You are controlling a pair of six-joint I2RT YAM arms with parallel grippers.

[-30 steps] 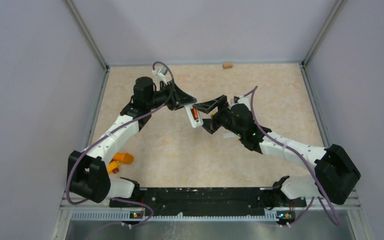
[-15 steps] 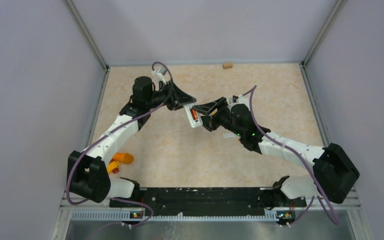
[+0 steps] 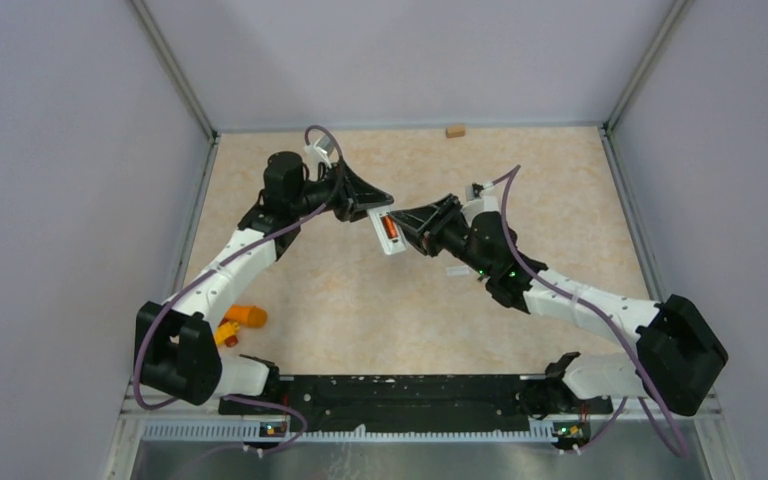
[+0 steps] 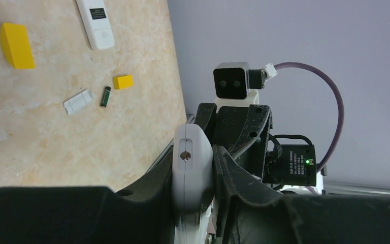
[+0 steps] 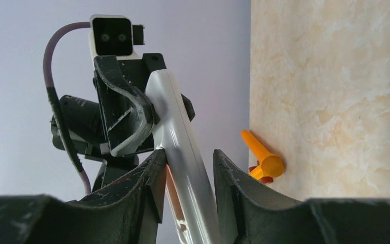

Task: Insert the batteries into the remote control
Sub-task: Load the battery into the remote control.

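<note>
The remote control (image 5: 180,147) is cut off at the bottom edge.

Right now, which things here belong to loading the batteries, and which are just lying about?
Job: held remote, orange battery in it, loose dark battery.
Lying about: second remote, big yellow block, small yellow block, orange cylinder, tan block.

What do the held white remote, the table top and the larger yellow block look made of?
Remote control: likely hard plastic, glossy white; light streaks along its smooth rounded edge.
Table top: beige mottled stone pattern, fairly matte; perhaps laminate or printed sheet.
Yellow block: uniform matte yellow, crisp edges; plastic or painted wood, cannot tell.
</note>
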